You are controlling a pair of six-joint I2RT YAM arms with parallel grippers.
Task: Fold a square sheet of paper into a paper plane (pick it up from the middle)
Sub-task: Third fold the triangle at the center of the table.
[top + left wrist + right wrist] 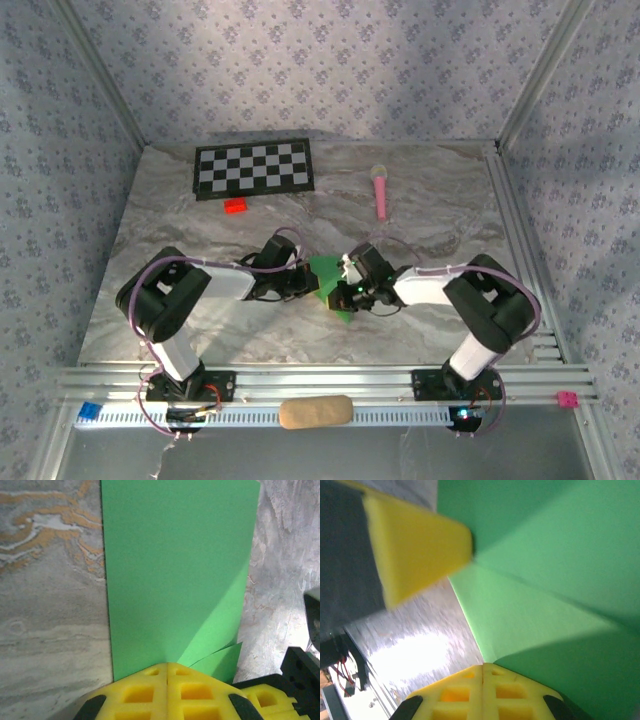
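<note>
Currently the green paper [324, 270] is pinched from both sides, w/ the two tools met almost tip to tip over the middle of the counter [450, 215]. On the L wrist cam, the L tool [166, 667] is seen w/ its yellow fingers pressed together, no gap at the seam, and the paper is gripped btwn them. A long flat panel is run straight out ahead of the tips, and a smaller flap is poked out just to the right of them. On the R wrist cam, the R tool [482, 669] is likewise closed tight on the paper, which is spread ahead & to the right in angled, creased faces. A yellow pad [415, 545] of the L tool is seen just beside that paper, up-left of the R tips. Whether the paper's lower corner is touching the counter can't be told. Well beyond both tools, a checkerboard [253, 168], a red block [236, 206] and a pink mic-shaped toy [381, 190] are laid out, well apart from the paper.
</note>
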